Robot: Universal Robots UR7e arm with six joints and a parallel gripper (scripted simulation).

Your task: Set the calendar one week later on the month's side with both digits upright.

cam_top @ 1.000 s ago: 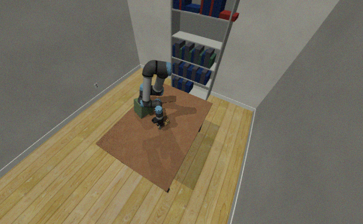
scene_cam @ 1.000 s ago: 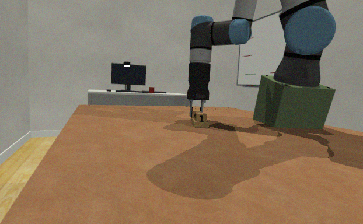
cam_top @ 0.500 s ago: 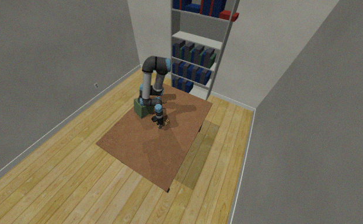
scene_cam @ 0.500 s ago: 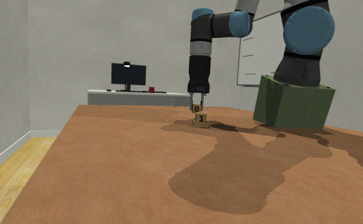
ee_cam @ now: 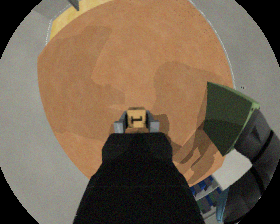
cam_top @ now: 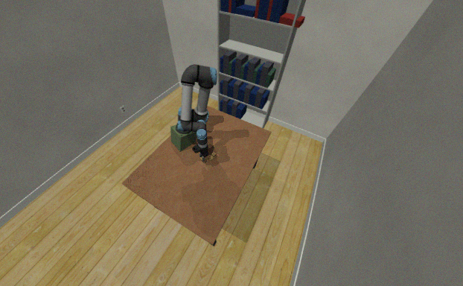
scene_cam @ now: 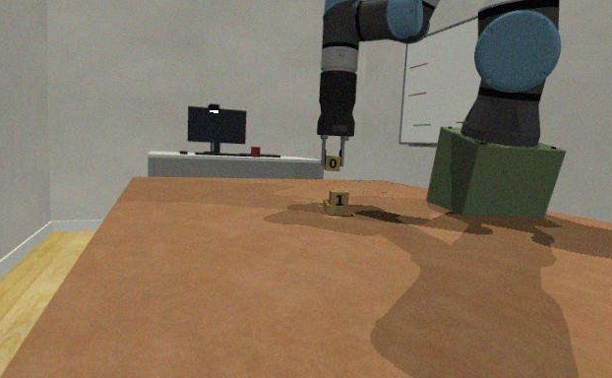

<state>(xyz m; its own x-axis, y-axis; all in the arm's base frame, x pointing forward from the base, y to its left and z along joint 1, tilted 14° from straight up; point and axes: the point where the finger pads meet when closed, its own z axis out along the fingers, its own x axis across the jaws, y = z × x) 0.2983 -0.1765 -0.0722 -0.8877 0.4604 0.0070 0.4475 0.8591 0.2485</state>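
In the top view, a brown wooden table [cam_top: 164,179] [scene_cam: 216,276] [ee_cam: 131,60] stands on a floor of pale boards [cam_top: 134,223] [scene_cam: 25,261]. A tall white shelf unit [cam_top: 282,71] [ee_cam: 234,169] with blue, grey and green binders [cam_top: 243,91] rises beyond one end of the table. The grey and black arm with blue joint caps [cam_top: 186,102] [scene_cam: 339,59] [ee_cam: 258,132] is mounted on a green block-shaped pedestal [cam_top: 180,139] [scene_cam: 507,184] [ee_cam: 226,115]. Near the arm's tool end there are small wood-coloured things, too tiny here to be told apart with certainty.

In the exterior view, a small wooden tray [scene_cam: 339,212] lies flat on the table, well apart from the pedestal. In it sits one light wooden cube [scene_cam: 338,199], with an upright black 1 facing the camera. Higher up, the black gripper with grey fingers [cam_top: 203,159] [scene_cam: 333,164] points downward, its fingers partly open and closed around the second wooden cube [scene_cam: 333,163] [ee_cam: 136,119]. This cube is in the air, clear of the tray, and shows an upright black 0 to the camera. Behind the table are a white desk [scene_cam: 236,168] with a dark monitor [scene_cam: 216,125] and a small red object [scene_cam: 255,152], and a whiteboard [scene_cam: 443,89] on the wall.

In the wrist view, the second cube is between the two fingertips, and its visible face carries a black 1, turned sideways.
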